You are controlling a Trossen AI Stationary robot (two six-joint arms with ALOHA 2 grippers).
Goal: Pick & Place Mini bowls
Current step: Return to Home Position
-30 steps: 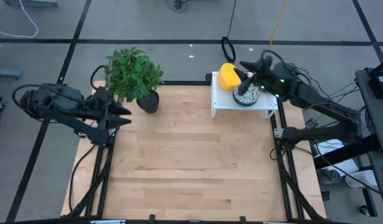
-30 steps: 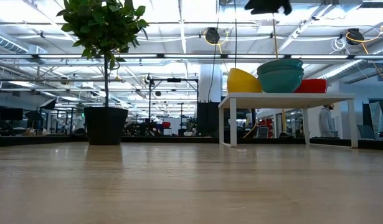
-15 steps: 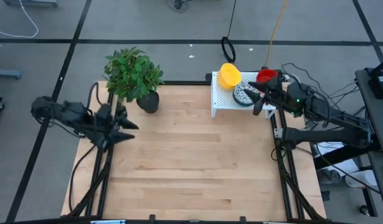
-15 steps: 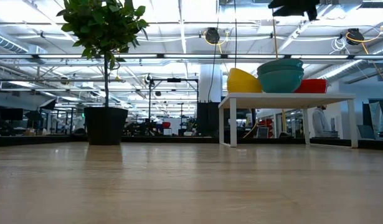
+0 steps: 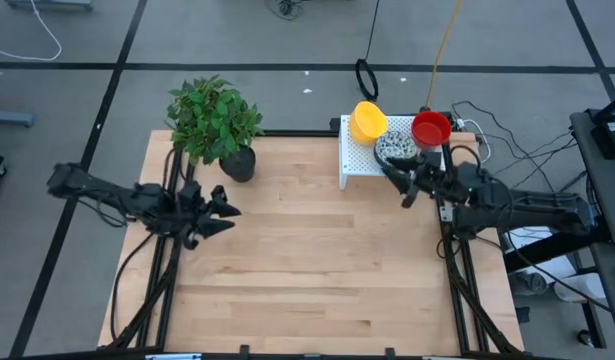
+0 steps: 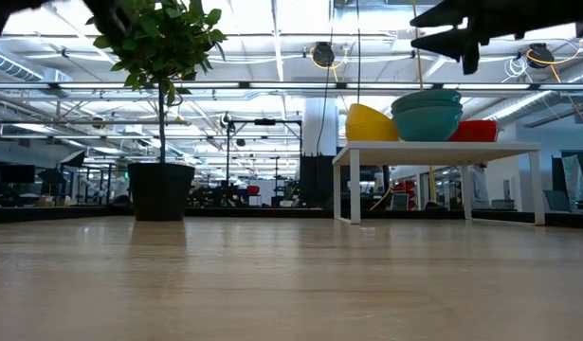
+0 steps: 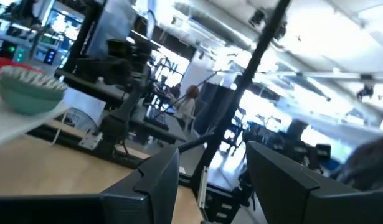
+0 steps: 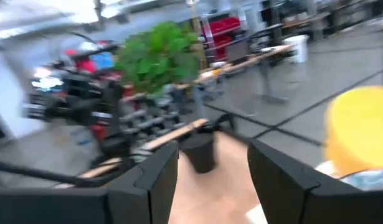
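Observation:
The mini bowls sit on the white perforated rack (image 5: 387,168) at the table's far right: a yellow bowl (image 5: 368,120), a speckled stack (image 5: 394,150) and a red bowl (image 5: 431,128). In the low view they show as the yellow bowl (image 6: 371,123), a teal-sided stack (image 6: 427,114) and the red bowl (image 6: 476,131). My right gripper (image 5: 402,186) hovers open just in front of the rack, above the table, holding nothing. My left gripper (image 5: 225,212) is open over the table's left part, near the plant pot (image 5: 239,164), pointing right.
The potted leafy plant (image 5: 213,118) stands at the table's far left corner. The rack's legs (image 6: 355,185) rest on the table. The wooden tabletop (image 5: 307,260) stretches bare between the arms and toward the near edge. A person (image 7: 190,102) shows in the room beyond.
My right gripper has drawn back from above the speckled stack, moving toward the near edge and off the rack, uncovering the red bowl. My left gripper has moved away from the plant toward the near edge and then rightward over the table. The bowls have stayed put.

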